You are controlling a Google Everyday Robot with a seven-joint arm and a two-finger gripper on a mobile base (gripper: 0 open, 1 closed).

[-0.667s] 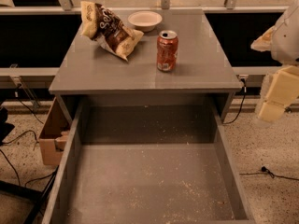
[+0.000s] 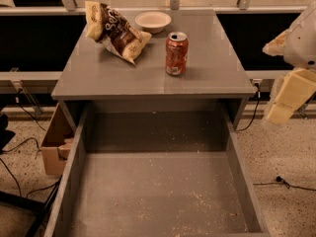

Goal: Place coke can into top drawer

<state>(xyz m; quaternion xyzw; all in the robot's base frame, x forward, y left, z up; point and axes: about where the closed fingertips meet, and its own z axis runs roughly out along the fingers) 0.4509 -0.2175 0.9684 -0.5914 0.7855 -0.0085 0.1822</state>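
The robot's cream-coloured gripper [image 2: 289, 98] hangs at the right edge of the view. It is off the cabinet's right side, above the level of the top and above the speckled floor, holding nothing. It is spread wide open.

Left of it, past the right front corner, lies the flat grey cabinet top [image 2: 123, 80]. The small reddish-orange aluminium coke can [image 2: 176, 53] stands upright there, right of centre, with bare surface on every side. A brown-and-cream chip bag [image 2: 116, 31] and a shallow white bowl [image 2: 153, 21] sit further back, apart from the can.

Below the front edge, the wide grey top drawer [image 2: 243, 181] is pulled out, its floor bare between plain walls.
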